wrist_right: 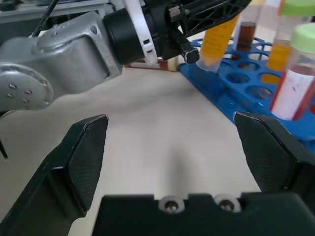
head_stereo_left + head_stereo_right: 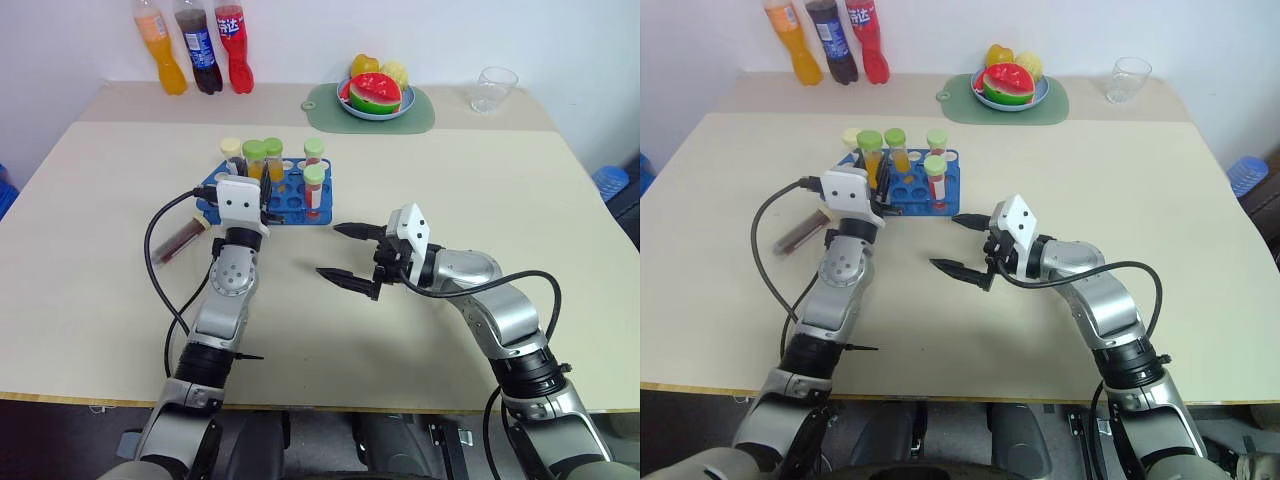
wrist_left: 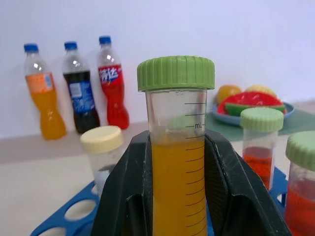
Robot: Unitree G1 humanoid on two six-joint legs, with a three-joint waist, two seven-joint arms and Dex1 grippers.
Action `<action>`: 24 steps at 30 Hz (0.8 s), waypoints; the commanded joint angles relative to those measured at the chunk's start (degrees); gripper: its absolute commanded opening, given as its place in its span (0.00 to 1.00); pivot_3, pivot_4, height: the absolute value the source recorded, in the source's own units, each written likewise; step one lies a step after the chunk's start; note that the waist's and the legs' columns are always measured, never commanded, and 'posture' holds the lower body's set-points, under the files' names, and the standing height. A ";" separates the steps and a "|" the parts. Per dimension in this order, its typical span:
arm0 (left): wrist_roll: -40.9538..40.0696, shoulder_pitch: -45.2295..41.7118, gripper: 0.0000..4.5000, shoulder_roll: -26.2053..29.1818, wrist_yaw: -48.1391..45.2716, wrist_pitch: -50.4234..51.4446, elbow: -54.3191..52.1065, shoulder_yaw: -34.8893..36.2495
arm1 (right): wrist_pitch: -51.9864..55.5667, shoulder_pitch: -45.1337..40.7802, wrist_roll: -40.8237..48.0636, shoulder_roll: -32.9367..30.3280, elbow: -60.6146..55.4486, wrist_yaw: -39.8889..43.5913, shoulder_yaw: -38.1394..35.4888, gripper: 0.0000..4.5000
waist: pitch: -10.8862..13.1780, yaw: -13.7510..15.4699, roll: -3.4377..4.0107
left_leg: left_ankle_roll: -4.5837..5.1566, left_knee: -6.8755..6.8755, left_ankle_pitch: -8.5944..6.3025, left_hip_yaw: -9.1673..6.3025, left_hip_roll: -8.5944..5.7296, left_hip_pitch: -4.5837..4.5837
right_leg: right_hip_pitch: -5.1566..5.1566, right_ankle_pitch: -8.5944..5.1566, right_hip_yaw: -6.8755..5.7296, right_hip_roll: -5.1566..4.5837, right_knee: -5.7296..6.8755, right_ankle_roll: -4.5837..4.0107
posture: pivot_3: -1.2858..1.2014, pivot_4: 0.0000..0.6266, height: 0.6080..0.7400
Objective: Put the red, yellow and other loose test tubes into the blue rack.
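The left pincer (image 3: 179, 206) is pinching the upright yellow-orange test tube (image 3: 178, 162) just above the blue rack's (image 2: 290, 205) near-left edge, needing a free hole to be lined up, while the right pincer (image 2: 350, 255) is hanging spread over the desk (image 2: 480, 190).

The lower end of the yellow-orange tube (image 3: 178, 162) is cut off at the edge of the left wrist view and flanked by the black fingers (image 3: 123, 196) of the left pincer (image 2: 262, 195). In the head views, that pincer is largely hidden behind its white wrist housing, beside the blue rack (image 2: 290, 200). Part of the near edge of the rack is covered by the same housing. The dark tube (image 2: 180, 241) lying on the table (image 2: 100, 180) left of the rack is partly crossed by a black cable (image 2: 160, 225); its cap is cream. The rack's far holes are partly hidden by tubes.
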 commanded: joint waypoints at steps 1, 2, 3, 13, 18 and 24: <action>0.28 -3.47 0.17 -0.57 -1.58 -6.64 4.93 2.25 | 0.03 1.08 0.60 -0.19 -3.19 -0.78 -1.00 1.00 | 0.00 0.00 0.00 | 0.00 0.00 0.00 0.00 0.00 0.00 | 0.00 0.00 0.00 0.00 0.00 0.00 | 0.52 0.24 0.95; 0.44 -4.16 0.17 -0.78 -1.96 -7.83 6.45 2.45 | 0.20 1.42 0.66 -0.22 -3.60 -0.98 -0.98 1.00 | 0.00 -0.01 0.00 | 0.00 0.00 0.00 0.00 0.00 0.00 | 0.00 0.00 0.00 0.00 0.00 0.00 | 0.52 0.24 0.95; 0.33 -4.96 0.17 -1.08 -2.51 -8.96 8.17 2.75 | 0.38 1.84 0.72 -0.24 -4.11 -1.21 -0.98 1.00 | 0.00 0.00 0.00 | 0.01 0.00 0.00 0.01 0.00 0.00 | 0.00 0.00 0.00 0.00 0.00 0.00 | 0.52 0.24 0.95; -1.90 -8.10 0.17 -4.59 -7.83 -13.93 17.33 4.76 | 1.17 2.74 0.90 -0.55 -5.37 -2.29 -1.23 1.00 | 0.00 -0.02 0.00 | 0.02 0.01 -0.01 0.00 0.00 0.00 | 0.00 0.00 0.00 0.02 0.01 0.01 | 0.52 0.24 0.95; -2.02 -9.98 0.17 -5.96 -8.43 -15.39 21.91 5.68 | 1.23 2.40 0.96 -0.47 -5.39 -2.21 -0.90 1.00 | 0.00 0.00 0.00 | 0.02 0.01 -0.01 0.00 0.00 0.01 | 0.00 0.00 0.00 0.02 0.02 0.01 | 0.52 0.24 0.95; -1.27 -11.56 0.17 -6.39 -8.50 -17.28 25.22 6.60 | 1.27 2.14 1.05 -0.29 -5.39 -2.28 -0.81 1.00 | 0.00 0.08 0.00 | 0.02 0.01 -0.01 -0.01 0.00 0.00 | 0.01 0.00 -0.01 0.02 0.01 0.01 | 0.52 0.24 0.95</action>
